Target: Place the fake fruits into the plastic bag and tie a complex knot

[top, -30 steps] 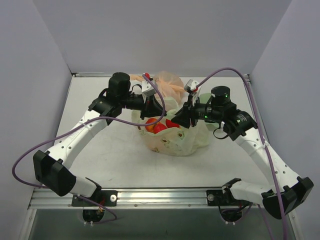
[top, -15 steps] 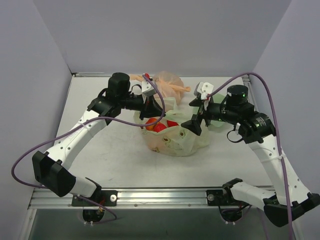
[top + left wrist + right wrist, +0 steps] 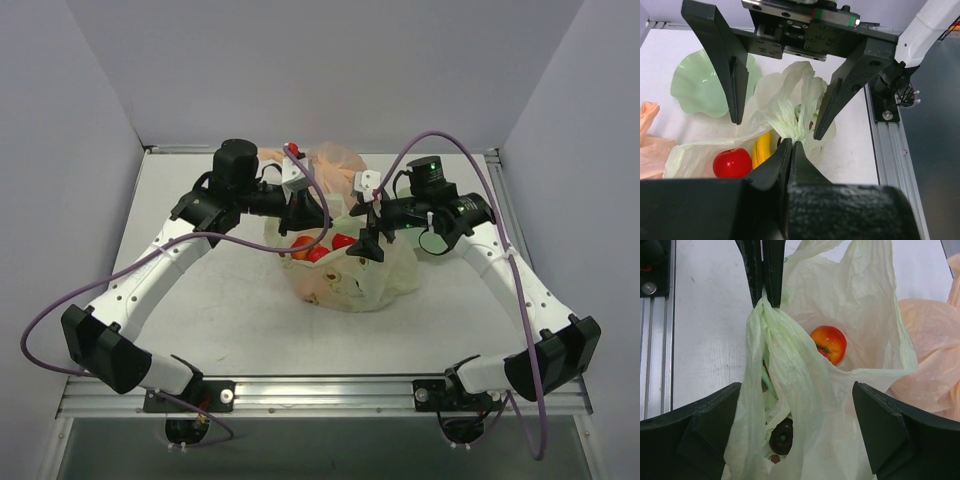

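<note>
The pale green plastic bag (image 3: 372,280) lies open mid-table. Red fruits (image 3: 318,252) show in its mouth. In the left wrist view a red fruit (image 3: 732,162) and yellow bananas (image 3: 762,148) lie inside it. In the right wrist view an orange-red fruit (image 3: 829,342) lies inside it. My left gripper (image 3: 312,222) is shut on a bunched bag handle (image 3: 790,117) and holds it up. That handle also shows in the right wrist view (image 3: 760,320). My right gripper (image 3: 368,243) is open wide and astride the raised bag plastic (image 3: 805,405), just below the left gripper's fingers (image 3: 762,270).
A peach-orange knotted bag (image 3: 335,165) lies just behind the green bag and shows at the right of the right wrist view (image 3: 932,350). A pale green wavy dish (image 3: 705,82) sits beyond the bag. The table's metal front rail (image 3: 320,395) runs along the near edge.
My right gripper swung out to the right, then came back left over the bag, close to the left gripper. The left gripper kept its hold and barely moved.
</note>
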Motion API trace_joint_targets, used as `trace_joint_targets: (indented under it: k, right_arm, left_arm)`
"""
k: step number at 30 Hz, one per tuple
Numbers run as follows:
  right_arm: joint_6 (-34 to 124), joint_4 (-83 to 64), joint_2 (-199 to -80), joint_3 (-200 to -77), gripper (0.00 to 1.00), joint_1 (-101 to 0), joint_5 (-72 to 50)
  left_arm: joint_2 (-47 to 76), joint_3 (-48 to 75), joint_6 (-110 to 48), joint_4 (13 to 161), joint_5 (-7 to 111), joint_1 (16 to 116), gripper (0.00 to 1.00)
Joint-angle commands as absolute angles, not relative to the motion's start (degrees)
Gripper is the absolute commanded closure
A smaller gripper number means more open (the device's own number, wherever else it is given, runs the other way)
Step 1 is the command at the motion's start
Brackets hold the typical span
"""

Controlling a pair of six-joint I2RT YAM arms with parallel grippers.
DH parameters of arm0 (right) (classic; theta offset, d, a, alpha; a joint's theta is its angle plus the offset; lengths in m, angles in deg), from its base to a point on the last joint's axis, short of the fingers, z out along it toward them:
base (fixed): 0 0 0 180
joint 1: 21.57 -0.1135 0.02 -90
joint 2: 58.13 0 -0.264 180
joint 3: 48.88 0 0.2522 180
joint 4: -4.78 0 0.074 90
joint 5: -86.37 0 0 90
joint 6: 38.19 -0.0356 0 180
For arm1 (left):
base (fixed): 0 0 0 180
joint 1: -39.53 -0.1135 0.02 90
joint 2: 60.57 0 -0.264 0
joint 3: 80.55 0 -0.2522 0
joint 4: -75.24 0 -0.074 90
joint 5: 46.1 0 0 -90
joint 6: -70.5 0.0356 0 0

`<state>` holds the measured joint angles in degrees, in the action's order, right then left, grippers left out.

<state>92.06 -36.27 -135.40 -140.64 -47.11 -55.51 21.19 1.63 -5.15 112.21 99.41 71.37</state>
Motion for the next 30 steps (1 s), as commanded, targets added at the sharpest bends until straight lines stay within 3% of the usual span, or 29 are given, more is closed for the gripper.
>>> trace_joint_targets:
  k: [1,6,10,12,13,16,17,18,19,20,22,26,30]
  right_arm:
    - [94.87,-36.57,-136.09,-142.45,0.12,-46.79,-58.65]
    - [95.14,-36.84,-135.29,-138.06,0.31,-46.62,-59.44]
    - [94.35,-36.49,-136.78,-137.18,0.61,-47.05,-59.54]
    - [93.91,-35.79,-138.45,-137.09,0.69,-47.14,-59.01]
    - [93.99,-35.44,-138.89,-137.09,0.8,-47.23,-58.14]
    - [94.43,-34.82,-139.95,-137.17,1.0,-46.79,-56.99]
    - [94.26,-34.47,-139.78,-137.26,1.0,-46.62,-56.72]
    - [94.08,-34.12,-139.6,-137.26,1.0,-46.53,-56.63]
    - [93.91,-33.59,-139.34,-137.35,1.0,-46.44,-56.63]
    - [93.91,-33.33,-138.82,-137.18,1.0,-46.35,-56.72]
    - [94.34,-33.06,-138.46,-137.0,1.0,-46.35,-56.81]
    - [95.14,-32.97,-137.49,-136.82,1.0,-46.35,-56.98]
    - [96.45,-33.06,-137.49,-136.74,1.0,-46.44,-56.9]
  left_arm:
    - [19.76,-1.41,-2.89,112.47,99.19,71.61,1.0]
    - [19.41,-1.77,-4.64,109.67,97.95,71.0,1.0]
    - [19.32,-1.51,-6.4,107.21,97.78,71.0,1.0]
    - [19.06,-1.41,-6.76,106.5,97.6,71.0,1.0]
    - [18.89,-1.24,-7.37,105.89,96.99,71.0,1.0]
    - [17.83,-0.19,-10.69,104.39,92.88,70.48,1.0]
    - [17.31,0.6,-12.63,103.69,91.12,69.78,1.0]
    - [15.91,1.56,-14.99,102.72,89.88,68.64,0.92]
    - [14.94,2.79,-19.72,100.45,89.26,64.71,0.66]
    - [14.06,5.5,-23.16,99.21,89.17,62.5,0.49]
    - [12.21,6.75,-26.17,99.89,89.25,55.75,0.27]
    - [12.99,5.27,-19.87,109.46,93.91,49.83,0.03]
    - [15.72,4.99,-8.45,117.3,96.63,49.82,0.03]
